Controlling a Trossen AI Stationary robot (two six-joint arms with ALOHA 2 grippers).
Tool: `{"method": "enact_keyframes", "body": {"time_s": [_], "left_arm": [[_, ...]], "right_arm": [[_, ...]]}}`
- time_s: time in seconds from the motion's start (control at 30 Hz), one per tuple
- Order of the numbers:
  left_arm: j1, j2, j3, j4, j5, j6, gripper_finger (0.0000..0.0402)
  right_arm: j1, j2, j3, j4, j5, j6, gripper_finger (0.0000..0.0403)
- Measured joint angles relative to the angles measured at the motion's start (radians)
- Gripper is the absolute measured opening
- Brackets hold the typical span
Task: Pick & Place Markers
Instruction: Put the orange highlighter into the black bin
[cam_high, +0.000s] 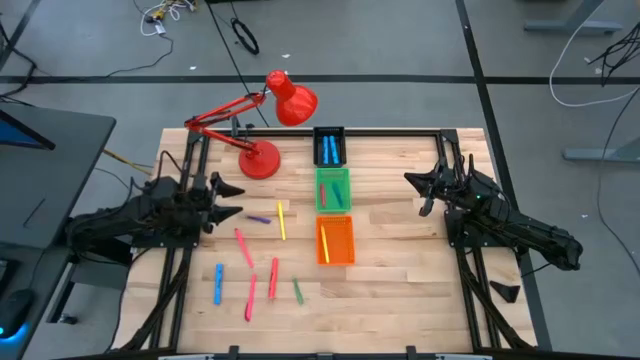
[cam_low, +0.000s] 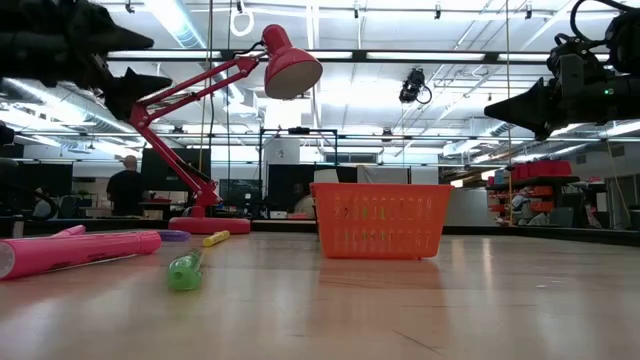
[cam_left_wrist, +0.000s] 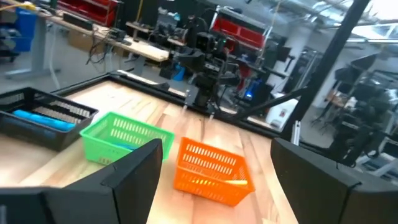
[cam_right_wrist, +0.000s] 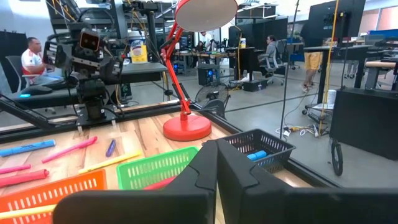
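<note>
1. Left gripper: it hovers above the table at the 9 o'clock edge, fingers spread wide with nothing between them. The left wrist view confirms a broad gap.

2. Loose markers: they lie at 7 to 9 o'clock of the table centre: a purple marker, a yellow marker, pink markers, a blue marker and a green marker, all apart from one another.

3. Step in hand, by judgement: the left arm is placed to take a first loose marker. The purple marker is nearest. The gripper should descend with its fingers across the marker's length and close at mid-barrel, so the marker does not pivot or roll.

4. Trays: the black tray at 12 o'clock holds blue markers; the green tray and orange tray below it each hold at least one.

5. Right gripper: it waits at the 3 o'clock edge, fingers together in the right wrist view, holding nothing.

6. View differences: the high view alone shows every marker's heading. The low view hides the black and green trays behind the orange tray, and shows the red lamp and a person beyond the table.
</note>
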Motion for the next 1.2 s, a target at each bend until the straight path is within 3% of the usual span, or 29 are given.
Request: {"method": "enact_keyframes", "body": {"time_s": [0.37,0.57,0.83,1.2], "left_arm": [[0.000,0.078,0.225,-0.374,-0.085,-0.053,0.0307],[0.000,0.195,0.323,-0.453,-0.088,-0.062,0.0307],[0.000,0.379,0.430,-0.550,-0.060,-0.225,0.0307],[0.000,0.610,0.576,-0.666,-0.032,-0.341,0.0307]], "right_arm": [[0.000,0.000,0.000,0.000,0.000,0.000,0.0010],[0.000,0.000,0.000,0.000,0.000,0.000,0.0010],[0.000,0.000,0.000,0.000,0.000,0.000,0.0010],[0.000,0.000,0.000,0.000,0.000,0.000,0.0010]]}}
